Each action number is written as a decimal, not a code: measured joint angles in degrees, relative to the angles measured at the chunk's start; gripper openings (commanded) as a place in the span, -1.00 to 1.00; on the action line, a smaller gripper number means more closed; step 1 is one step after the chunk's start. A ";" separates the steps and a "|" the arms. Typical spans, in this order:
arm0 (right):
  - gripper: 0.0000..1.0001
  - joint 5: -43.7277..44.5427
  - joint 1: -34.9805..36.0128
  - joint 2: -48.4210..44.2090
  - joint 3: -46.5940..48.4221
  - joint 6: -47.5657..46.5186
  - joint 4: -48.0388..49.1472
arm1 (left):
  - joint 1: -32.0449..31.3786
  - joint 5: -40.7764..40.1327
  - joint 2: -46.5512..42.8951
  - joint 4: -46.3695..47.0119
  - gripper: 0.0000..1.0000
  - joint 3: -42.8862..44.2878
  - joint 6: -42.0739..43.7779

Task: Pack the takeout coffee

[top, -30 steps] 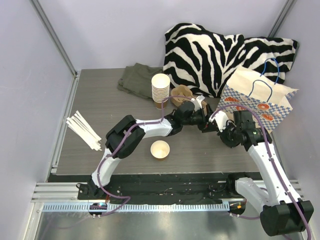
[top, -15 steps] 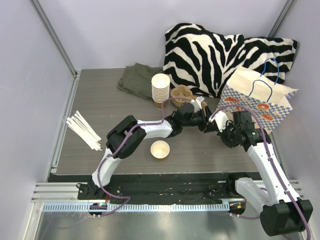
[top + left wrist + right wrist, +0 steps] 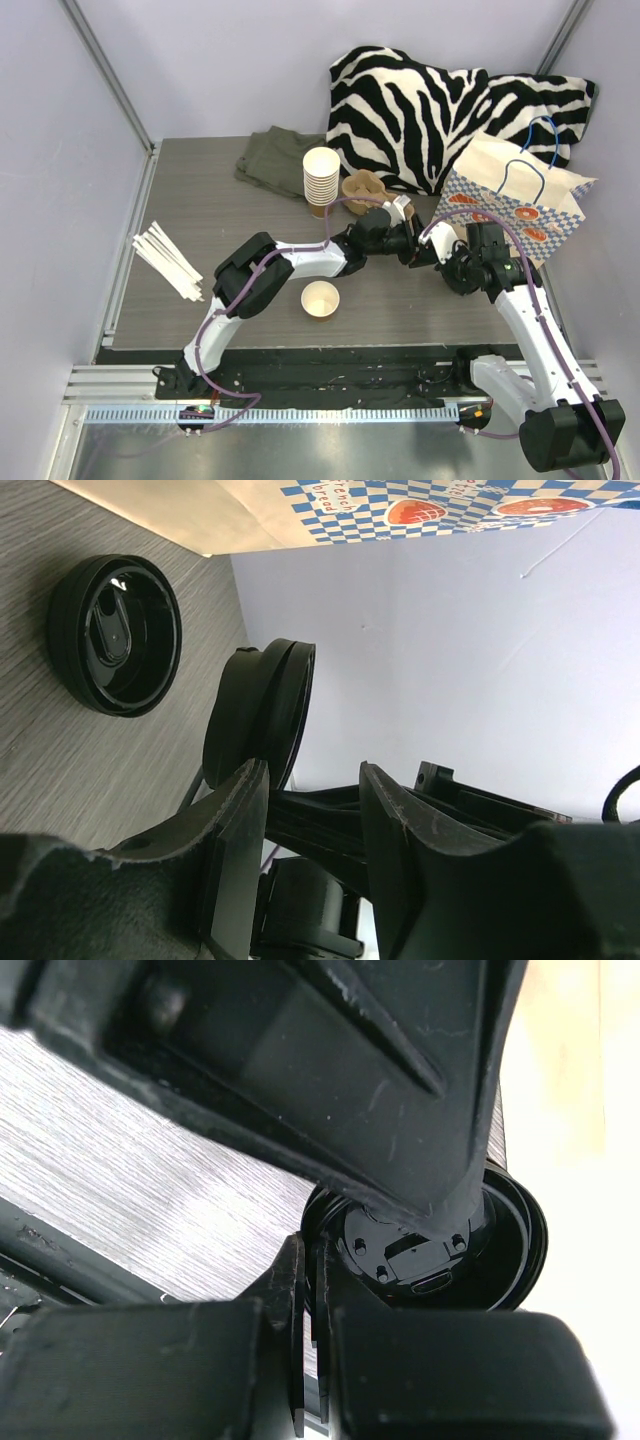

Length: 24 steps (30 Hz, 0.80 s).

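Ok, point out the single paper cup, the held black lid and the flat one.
single paper cup [image 3: 320, 298]: top external view, inside bottom.
held black lid [image 3: 255, 712]: left wrist view, domed face.
flat black lid [image 3: 115, 635]: left wrist view, centre.

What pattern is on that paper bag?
The paper bag is cream with blue-and-white checks and orange-red round prints; the top external view shows it best.

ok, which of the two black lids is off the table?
The raised lid pinched in the right gripper; the other lid lies flat on the table beside the bag.
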 measured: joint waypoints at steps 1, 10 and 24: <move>-0.98 0.00 0.00 0.00 0.00 0.00 0.00 | -0.02 -0.04 0.02 -0.15 -0.07 0.00 0.00; -0.98 0.00 0.00 -0.46 -0.02 -0.04 0.79 | -0.24 -0.87 1.49 -3.10 -0.01 0.26 0.20; -0.98 -1.01 0.00 -0.68 -1.53 -1.46 2.12 | -0.96 -0.85 3.34 -3.21 -0.04 3.30 0.46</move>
